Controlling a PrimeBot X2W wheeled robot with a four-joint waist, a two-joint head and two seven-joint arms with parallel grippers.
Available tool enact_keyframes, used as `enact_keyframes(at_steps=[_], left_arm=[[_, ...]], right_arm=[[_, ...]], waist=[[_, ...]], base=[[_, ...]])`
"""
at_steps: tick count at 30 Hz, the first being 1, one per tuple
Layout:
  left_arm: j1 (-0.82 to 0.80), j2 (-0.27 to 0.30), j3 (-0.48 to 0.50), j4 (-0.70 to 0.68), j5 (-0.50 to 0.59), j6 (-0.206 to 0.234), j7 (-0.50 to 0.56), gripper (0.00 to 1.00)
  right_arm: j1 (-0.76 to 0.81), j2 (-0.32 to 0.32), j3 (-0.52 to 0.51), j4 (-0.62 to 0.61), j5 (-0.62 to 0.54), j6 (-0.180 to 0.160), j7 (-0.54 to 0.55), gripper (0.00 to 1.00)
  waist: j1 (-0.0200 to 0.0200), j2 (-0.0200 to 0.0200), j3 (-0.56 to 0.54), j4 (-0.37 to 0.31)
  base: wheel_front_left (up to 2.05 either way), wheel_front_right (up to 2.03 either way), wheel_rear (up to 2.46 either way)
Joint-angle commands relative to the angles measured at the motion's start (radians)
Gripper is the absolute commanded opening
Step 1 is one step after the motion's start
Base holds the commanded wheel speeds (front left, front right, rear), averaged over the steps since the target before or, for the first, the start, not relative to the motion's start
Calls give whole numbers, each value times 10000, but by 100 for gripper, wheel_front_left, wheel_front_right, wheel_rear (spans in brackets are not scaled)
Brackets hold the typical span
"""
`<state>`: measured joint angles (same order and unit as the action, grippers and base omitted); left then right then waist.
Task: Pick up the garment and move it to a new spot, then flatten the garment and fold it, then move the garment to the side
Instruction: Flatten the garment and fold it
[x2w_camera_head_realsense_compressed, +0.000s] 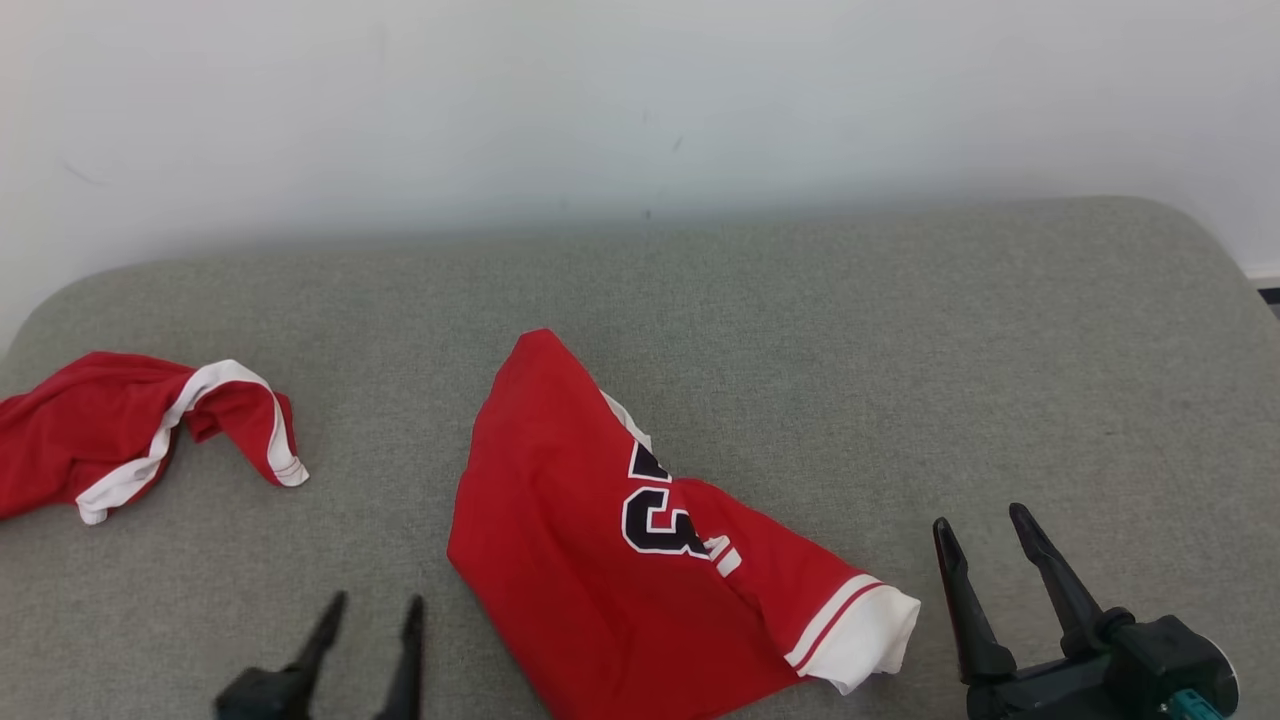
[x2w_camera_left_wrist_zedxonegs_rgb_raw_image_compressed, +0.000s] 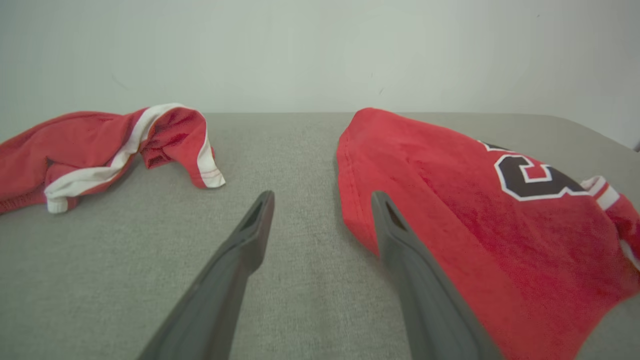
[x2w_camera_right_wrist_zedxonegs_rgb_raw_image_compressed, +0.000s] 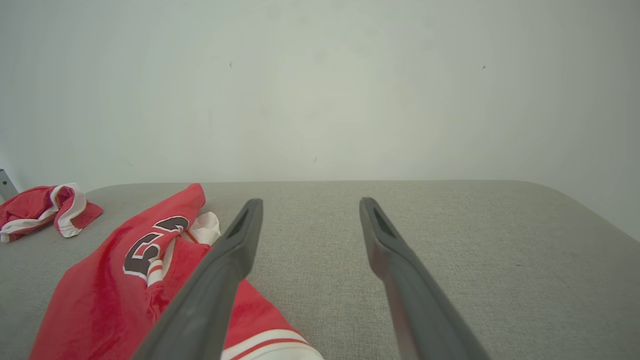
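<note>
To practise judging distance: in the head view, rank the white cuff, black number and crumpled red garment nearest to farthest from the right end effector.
From the right end effector:
1. white cuff, just to its left.
2. black number, mid-jersey.
3. crumpled red garment, far left.

The place reads as a plain indoor room, test space or home cannot be told: a faintly marked white wall (x2w_camera_head_realsense_compressed: 640, 100) rises directly behind a grey, fabric-covered worktop (x2w_camera_head_realsense_compressed: 900, 350) with rounded corners.

Grey worktop (x2w_camera_head_realsense_compressed: 900, 330), red jersey (x2w_camera_head_realsense_compressed: 560, 560), crumpled red garment (x2w_camera_head_realsense_compressed: 80, 430)
</note>
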<state>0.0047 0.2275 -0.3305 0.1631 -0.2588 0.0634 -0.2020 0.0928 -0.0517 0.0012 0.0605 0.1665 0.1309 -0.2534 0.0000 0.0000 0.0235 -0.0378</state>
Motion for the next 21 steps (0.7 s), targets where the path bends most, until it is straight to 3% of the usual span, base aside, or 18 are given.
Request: enact_keyframes(at_steps=[1,7,18,19,20,21], left_arm=[[-224,-66,-186,247,-38,-184,141,100],[-882,-508,-917,1901,-217,-956,583,100],[-2073,-1114,-1105,4501,-1226,-1725,566,100],[-2134,-1171,-1117,4572,-1384,-1783,543,97],[-2219,-1180,-1162,4625,-1413,-1800,532,85],[-2272,-1211,-1179,4688,-1555,-1839,530,58]], right_arm=[[-92,-1,37,-19,20,-3,21,100],[-304,-5,247,-11,100,-3,7,100],[-547,-1,167,102,188,-3,-49,100],[-562,-3,152,108,196,-3,-58,100],[-579,-1,132,113,195,-3,-69,100],[-592,1,115,120,196,-3,-78,100]], waist=[[0,0,122,8],[0,0,488,-206],[0,0,886,-688],[0,0,910,-699],[0,0,928,-703],[0,0,944,-702]], base=[[0,0,0],[0,0,0],[0,0,0],[0,0,0],[0,0,0],[0,0,0]])
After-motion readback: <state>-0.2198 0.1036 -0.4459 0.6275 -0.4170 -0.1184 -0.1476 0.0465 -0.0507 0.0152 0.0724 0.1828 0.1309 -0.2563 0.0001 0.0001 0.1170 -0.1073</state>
